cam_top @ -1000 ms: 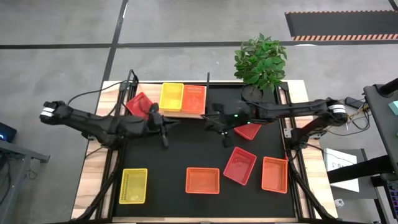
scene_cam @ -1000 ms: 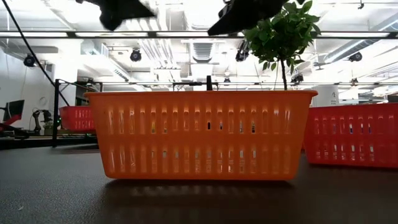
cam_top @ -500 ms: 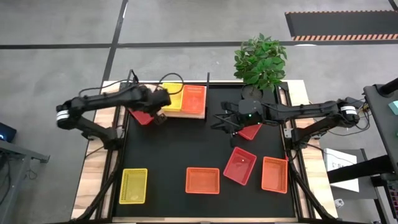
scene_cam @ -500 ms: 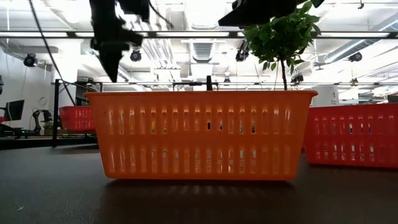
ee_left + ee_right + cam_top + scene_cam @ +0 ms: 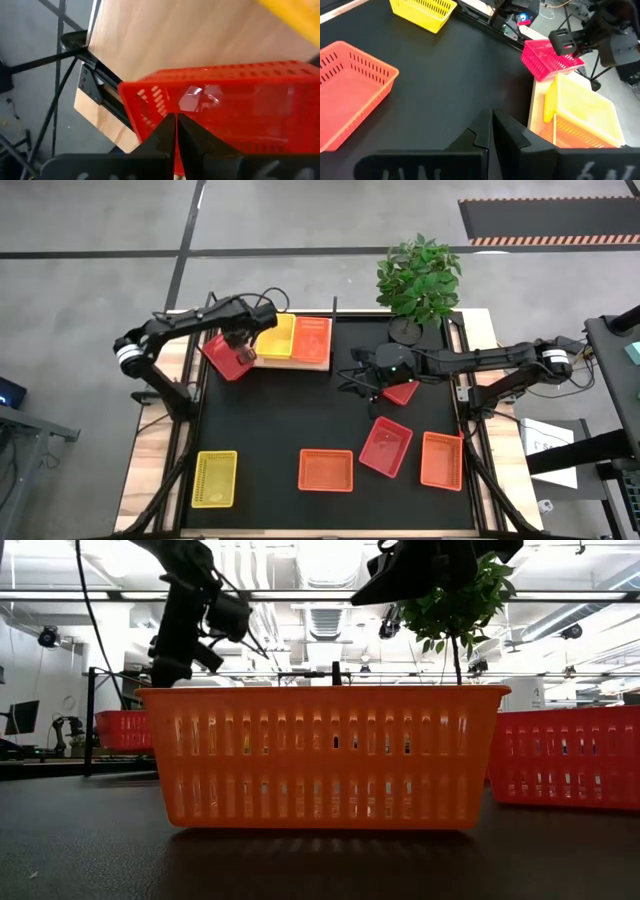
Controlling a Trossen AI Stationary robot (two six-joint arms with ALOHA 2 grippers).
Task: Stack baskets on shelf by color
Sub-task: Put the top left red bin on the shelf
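On the light-wood shelf (image 5: 325, 363) at the far side sit a yellow basket (image 5: 277, 335) and an orange basket (image 5: 312, 338). A red basket (image 5: 226, 358) lies askew at the shelf's left end, partly on the black mat. My left gripper (image 5: 175, 125) is shut and points steeply down over this red basket (image 5: 235, 100). My right gripper (image 5: 491, 120) is shut and hovers over the mat right of centre, beside another red basket (image 5: 402, 391). On the near mat lie a yellow basket (image 5: 215, 478), an orange basket (image 5: 326, 469), a red basket (image 5: 386, 445) and an orange basket (image 5: 442, 460). My left gripper comes at the red basket from above, its shut fingertips in front of the basket's near wall (image 5: 165, 107). I cannot tell whether they touch it.
A potted plant (image 5: 418, 278) stands at the far right of the table. Dark frame rails (image 5: 190, 395) run along both sides of the mat. The middle of the mat (image 5: 300, 405) has bare room.
My left gripper has swung from the middle of the table toward the far left, over to the red basket at the shelf's end, and has tipped from near level to pointing steeply down. It has stayed shut.
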